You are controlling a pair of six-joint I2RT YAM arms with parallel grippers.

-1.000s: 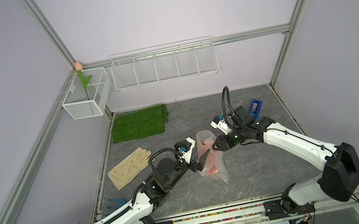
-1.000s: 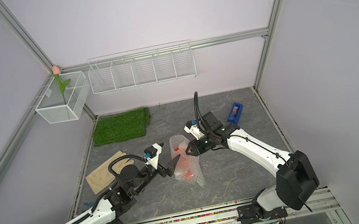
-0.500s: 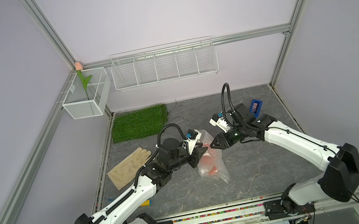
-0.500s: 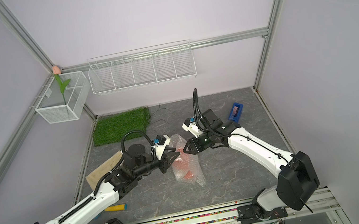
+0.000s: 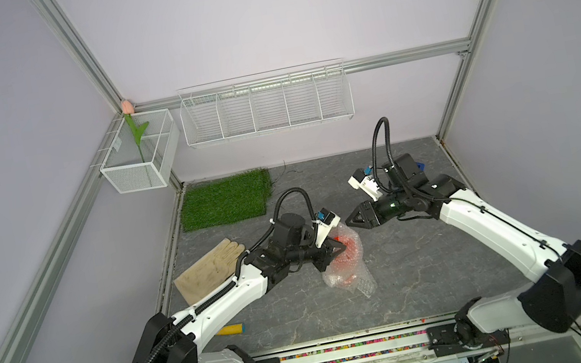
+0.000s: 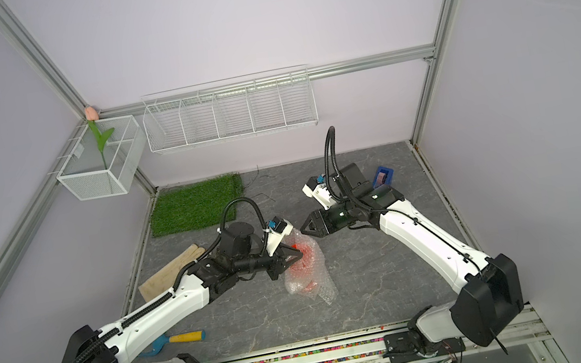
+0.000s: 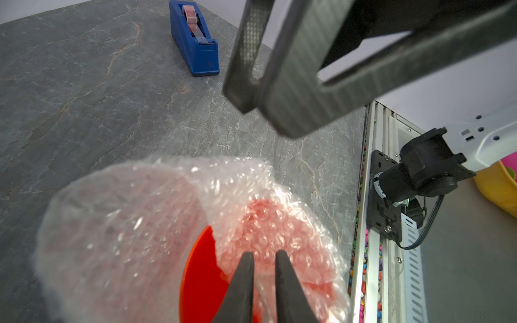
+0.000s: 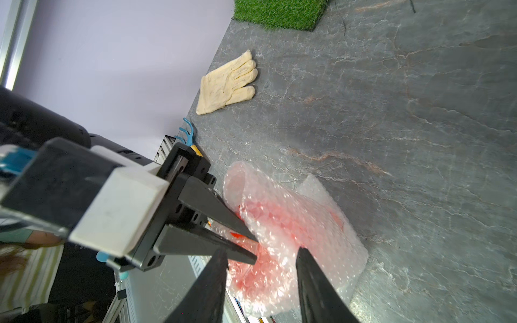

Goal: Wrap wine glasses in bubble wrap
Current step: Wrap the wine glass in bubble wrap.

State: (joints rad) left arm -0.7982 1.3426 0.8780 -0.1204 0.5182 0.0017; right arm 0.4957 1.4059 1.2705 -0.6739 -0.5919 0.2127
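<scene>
Though bubble wrap (image 5: 344, 266) half-hides the goblet (image 7: 198, 268), left tool (image 7: 264, 257) pinches wrap, right tool (image 8: 261, 249) gapes.

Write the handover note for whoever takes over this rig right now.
Left gripper: shut on the bubble wrap, pinching a fold over the goblet.
Right gripper: open, empty, hovering just beyond the wrap.
Goblet stands on the table, mid-workspace, inside the wrap.
Done: wrap rolled loosely around the goblet.
To do: bare red shows at one gap and a flap trails loose; close both.
</scene>
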